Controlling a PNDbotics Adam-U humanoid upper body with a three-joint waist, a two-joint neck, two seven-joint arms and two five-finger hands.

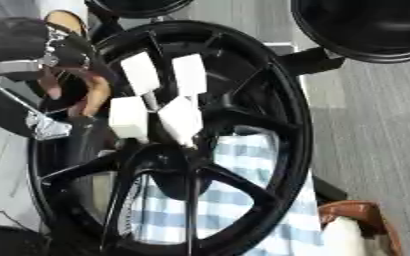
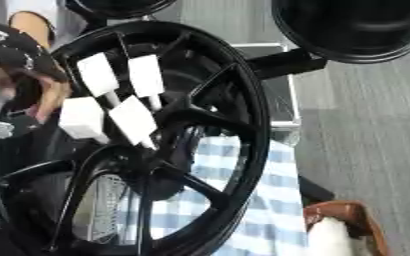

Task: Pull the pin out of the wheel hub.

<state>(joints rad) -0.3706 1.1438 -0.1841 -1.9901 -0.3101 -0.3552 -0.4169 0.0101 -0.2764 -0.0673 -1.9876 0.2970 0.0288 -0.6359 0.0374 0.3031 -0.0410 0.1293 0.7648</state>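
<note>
A black spoked wheel hub (image 1: 283, 100) fills the middle of both views and lies face up. Several pins with white block-shaped heads stick out near its centre, among them one at the upper left (image 1: 140, 72), one beside it (image 1: 189, 74) and one lower down (image 1: 180, 120). My left hand (image 1: 25, 45), black with silver parts, comes in at the upper left, over the rim's left side and left of the pins. It touches no pin that I can see. A person's bare fingers (image 1: 95, 97) lie on the hub's left side. My right hand does not show.
A large black round object (image 1: 366, 25) hangs at the upper right, and another (image 1: 138, 6) at the top edge. A blue-and-white checked cloth (image 1: 252, 170) lies behind the spokes. A brown and white thing (image 1: 357, 230) sits at the lower right, with grey floor (image 1: 375, 125) beside it.
</note>
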